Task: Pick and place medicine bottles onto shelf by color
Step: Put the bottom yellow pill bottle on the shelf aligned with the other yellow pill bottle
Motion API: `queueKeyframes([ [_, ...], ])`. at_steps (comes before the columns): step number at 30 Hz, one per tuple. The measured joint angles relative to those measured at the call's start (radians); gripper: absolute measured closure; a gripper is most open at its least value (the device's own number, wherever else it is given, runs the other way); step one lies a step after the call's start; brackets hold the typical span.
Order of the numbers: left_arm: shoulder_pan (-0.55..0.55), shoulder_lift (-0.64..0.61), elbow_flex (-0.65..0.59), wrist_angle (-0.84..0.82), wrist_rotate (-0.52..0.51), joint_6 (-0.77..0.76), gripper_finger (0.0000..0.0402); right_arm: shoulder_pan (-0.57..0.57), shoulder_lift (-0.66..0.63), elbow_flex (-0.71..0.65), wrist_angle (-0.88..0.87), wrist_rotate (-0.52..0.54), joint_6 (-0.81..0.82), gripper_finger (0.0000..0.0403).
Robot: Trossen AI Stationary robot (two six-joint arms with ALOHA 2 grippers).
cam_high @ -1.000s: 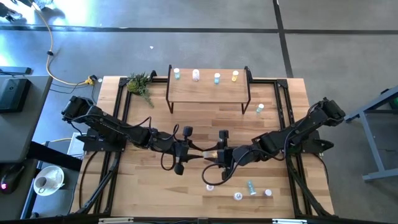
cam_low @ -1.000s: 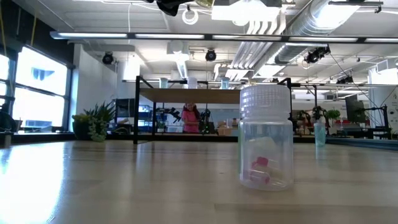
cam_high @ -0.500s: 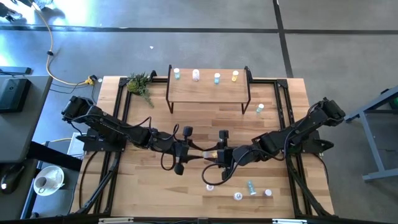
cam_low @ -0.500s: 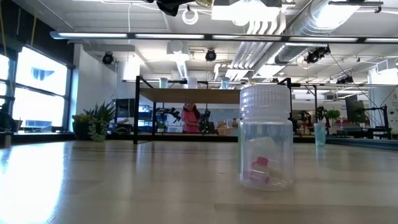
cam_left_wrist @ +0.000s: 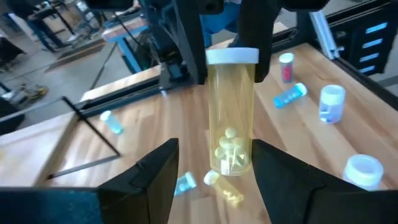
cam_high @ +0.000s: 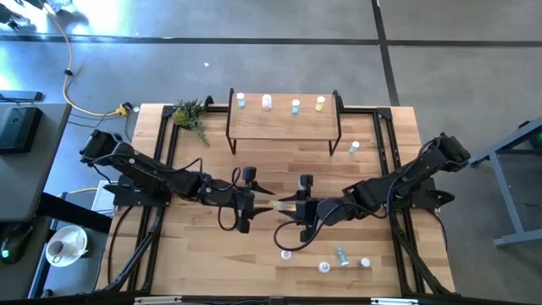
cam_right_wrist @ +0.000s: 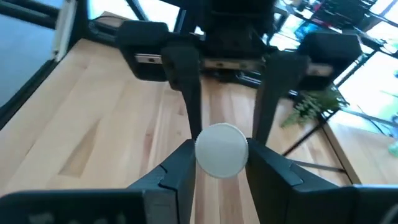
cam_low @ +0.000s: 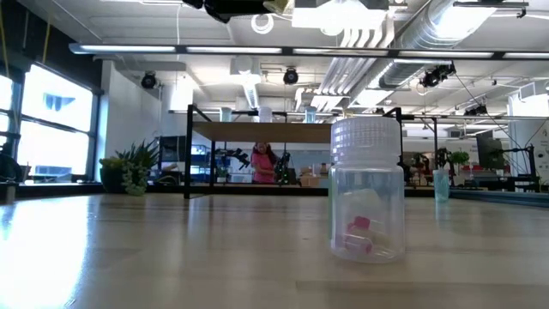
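The small clear-yellow medicine bottle point(cam_left_wrist: 231, 115) with a white screw cap — pale pills piled at its bottom — sits clamped by its cap end in the right gripper point(cam_right_wrist: 221, 155), up off the slatted wooden tabletop point(cam_high: 212, 254). Facing it, the left gripper point(cam_left_wrist: 214, 180) has its fingers spread apart on either side of the bottle's base, not touching. Past the grippers, the low light-wood shelf point(cam_high: 284, 127) on thin black legs carries four little bottles in a row.
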Motion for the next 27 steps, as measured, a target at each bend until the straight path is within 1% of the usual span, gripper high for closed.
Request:
queueKeyframes([
  [6,-0.007,-0.064,0.001,-0.100,-0.020,-0.013,0.0215,0.000,0.001,0.000,-0.037,0.050,0.035,0.0289],
  [11,-0.018,-0.107,0.000,-0.198,-0.027,-0.045,0.0215,0.000,0.001,0.000,-0.037,0.062,0.035,0.0289],
  [14,-0.034,-0.129,0.000,-0.269,-0.050,-0.046,0.0216,0.000,0.000,0.000,-0.037,0.123,0.043,0.0289],
  [18,-0.064,-0.153,0.000,-0.317,-0.073,-0.057,0.0216,0.000,0.000,0.000,-0.037,0.215,0.041,0.0289],
  [19,-0.070,-0.155,-0.001,-0.316,-0.073,-0.065,0.0216,0.000,0.000,0.000,-0.037,0.234,0.040,0.0289],
  [21,-0.080,-0.156,-0.025,-0.261,-0.072,-0.078,0.0216,0.000,0.000,0.000,-0.036,0.279,0.028,0.0289],
  [27,-0.067,-0.154,-0.191,-0.024,-0.072,-0.086,0.0216,-0.010,-0.002,0.000,0.013,0.470,-0.060,0.0289],
])
